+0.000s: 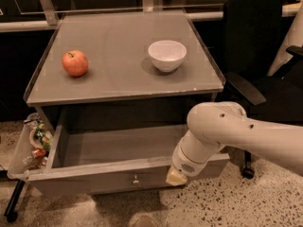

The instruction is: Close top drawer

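- Drawer [94, 173] is open, pulled well out from under the table [118, 86] top, toward the camera.
- Drawer inside is a shallow grey box; its floor shows bare wood.
- Drawer front is the near long panel, low in view, running from left to about the middle right.
- Knob [136, 179]: small, metal, at centre of the drawer front.
- Arm [227, 131]: white, thick, comes in from the right edge, elbow bends above the drawer's right part, then drops to the front panel.
- Gripper [176, 177]: only a cream tip shows below the wrist, at the drawer front's right part, to the right of the knob and apart from it.
- Gripper looks to be against the front panel or just beside it; actual contact unclear.
- Gripper state: cannot tell, the wrist hides most of it.
- Apple [75, 63]: red, on the table top, left side.
- Bowl [167, 55]: white, upright, on the table top, right of centre, well apart from the apple.
- Bin [21, 148]: clear tray hung at the table's left side, beside the drawer, holding mixed wrappers.
- Chair [253, 41]: black, right of the table, behind the arm.
- Floor [246, 202]: speckled, light.
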